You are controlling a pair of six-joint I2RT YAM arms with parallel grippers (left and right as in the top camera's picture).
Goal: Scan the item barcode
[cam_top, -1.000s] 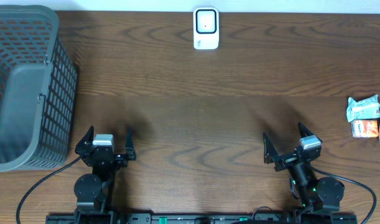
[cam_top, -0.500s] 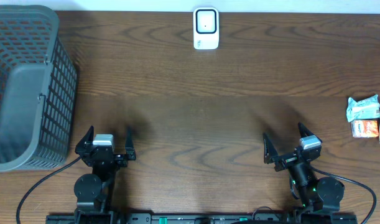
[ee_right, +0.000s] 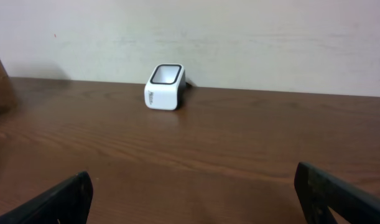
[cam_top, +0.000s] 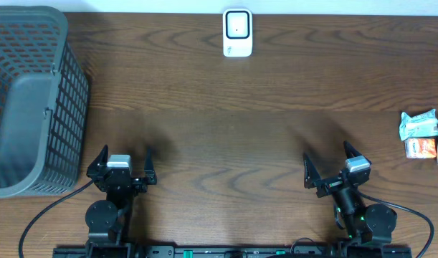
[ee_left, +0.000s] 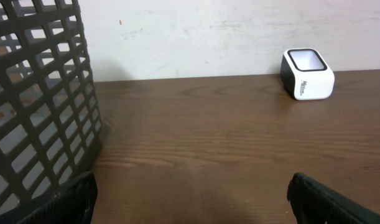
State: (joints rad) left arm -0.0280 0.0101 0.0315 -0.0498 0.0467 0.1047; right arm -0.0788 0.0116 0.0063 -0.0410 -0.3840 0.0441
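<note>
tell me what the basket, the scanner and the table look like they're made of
Basket: probably moulded plastic, matte grey, going by its even lattice of square holes.
Scanner: likely hard plastic, a smooth white shell with a dark-rimmed pale window on its face.
Table: dark brown wood or a wood-look laminate. Grain lines show, but the look alone doesn't say which.

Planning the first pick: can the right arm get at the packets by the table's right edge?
Probably yes. The right gripper stands open and empty, and only bare table lies between it and the packets; how far the arm extends I cannot tell.
</note>
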